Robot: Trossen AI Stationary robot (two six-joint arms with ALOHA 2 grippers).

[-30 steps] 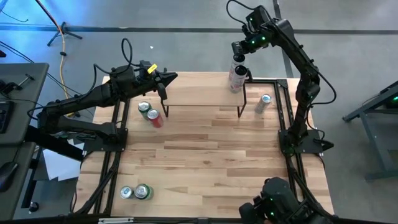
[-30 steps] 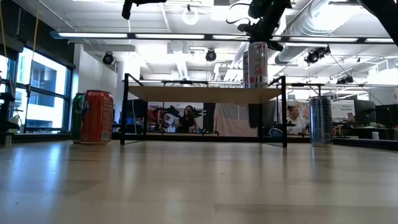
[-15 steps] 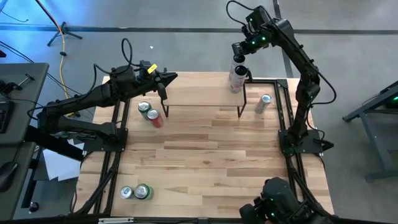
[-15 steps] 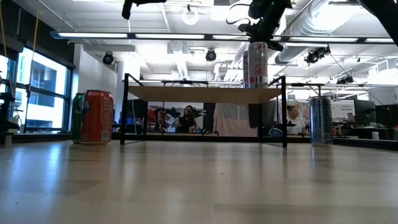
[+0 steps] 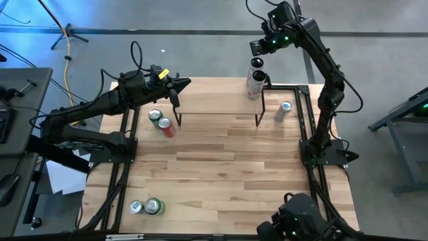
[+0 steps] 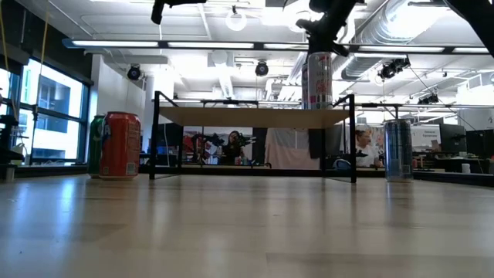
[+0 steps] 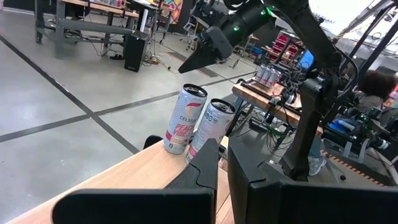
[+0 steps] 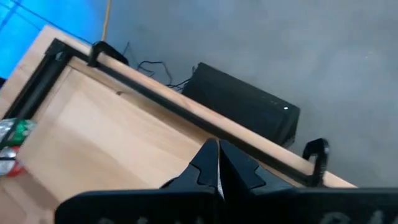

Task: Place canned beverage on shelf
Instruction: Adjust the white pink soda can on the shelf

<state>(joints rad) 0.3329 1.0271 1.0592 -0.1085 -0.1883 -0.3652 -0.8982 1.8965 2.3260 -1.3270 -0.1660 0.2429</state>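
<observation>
- Tall white canned beverage [image 5: 253,83] stands upright on the light-wood, black-legged shelf [image 5: 217,99], at its right far corner.
- Right tool [image 5: 258,45] hangs above the can, shut, empty.
- Left tool [image 5: 174,96] shut, beside the shelf's left end.
- Placing looks done; next, fetch another can.

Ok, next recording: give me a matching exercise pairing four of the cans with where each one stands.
Things:
1. red can
2. silver can
3. white can with pink lettering
4. pair of cans

Places:
A. on top of the shelf, at its right-arm end
B. on the table, just beyond the shelf's right-arm end
C. near the table's front edge, left-arm side
D. on the table, by the shelf's left-arm legs

Pairs: 1-D, 2-B, 3-A, 4-C
</observation>
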